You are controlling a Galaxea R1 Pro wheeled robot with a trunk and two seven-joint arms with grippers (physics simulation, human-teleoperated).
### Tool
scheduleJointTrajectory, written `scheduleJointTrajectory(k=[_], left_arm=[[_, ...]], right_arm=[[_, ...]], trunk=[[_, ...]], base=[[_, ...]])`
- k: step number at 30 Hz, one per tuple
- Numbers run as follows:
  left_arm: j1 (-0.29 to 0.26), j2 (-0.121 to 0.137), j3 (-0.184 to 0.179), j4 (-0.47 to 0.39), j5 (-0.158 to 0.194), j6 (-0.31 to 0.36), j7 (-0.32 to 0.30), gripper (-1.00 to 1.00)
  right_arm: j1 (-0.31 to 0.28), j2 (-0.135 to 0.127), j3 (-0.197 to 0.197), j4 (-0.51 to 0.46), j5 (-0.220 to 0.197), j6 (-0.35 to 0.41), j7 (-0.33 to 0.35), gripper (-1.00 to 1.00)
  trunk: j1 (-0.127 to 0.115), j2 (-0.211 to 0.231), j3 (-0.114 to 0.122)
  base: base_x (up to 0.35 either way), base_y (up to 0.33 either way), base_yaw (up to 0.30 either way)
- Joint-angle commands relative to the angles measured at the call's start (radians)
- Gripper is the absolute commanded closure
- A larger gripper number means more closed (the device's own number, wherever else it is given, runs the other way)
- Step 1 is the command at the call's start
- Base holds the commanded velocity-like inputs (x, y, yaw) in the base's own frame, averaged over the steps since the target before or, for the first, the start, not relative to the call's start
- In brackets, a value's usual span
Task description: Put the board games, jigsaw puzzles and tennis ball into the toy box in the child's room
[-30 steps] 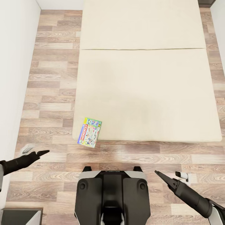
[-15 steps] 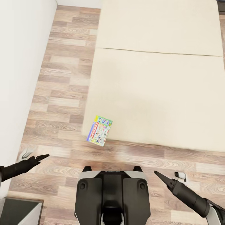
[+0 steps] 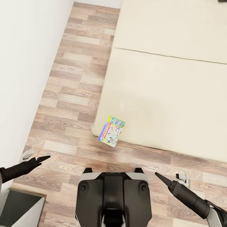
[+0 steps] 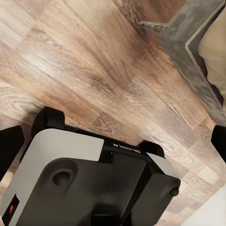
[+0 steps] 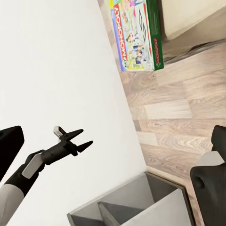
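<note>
One board game [image 3: 112, 131], a green-blue printed box, lies on the near left corner of the cream bed [image 3: 170, 94] and overhangs its edge. In the right wrist view the same board game [image 5: 136, 35] shows "Monopoly" lettering and a green side. My left gripper [image 3: 44, 157] hangs open over the floor to the left of my base, well short of the box. My right gripper [image 3: 159, 176] is open too, low at the right, with nothing in it. The left gripper [image 5: 77, 137] appears in the right wrist view with its two fingers apart and empty.
A white wall [image 3: 25, 63] runs along the left, with a strip of wood plank floor [image 3: 72, 94] between it and the bed. A dark grey piece of furniture [image 3: 22, 208] stands at my lower left. My base [image 3: 113, 195] faces the bed's front edge.
The whole picture has shifted: the bed and the board game now sit further right and the wall takes more of the left, so the camera turned. Both arms keep their pose.
</note>
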Motion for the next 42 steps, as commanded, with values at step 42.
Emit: scheduleJointTrajectory(k=[42], left_arm=[[-0.001,-0.007,-0.082,-0.003,-0.01,0.005,-0.012,-1.0]], right_arm=[[-0.097,0.092,0.11,0.159,-0.019,-0.179,-0.331,-1.0]], trunk=[[0.001,-0.002,0.002]], base=[[-0.02,0.07,-0.026]])
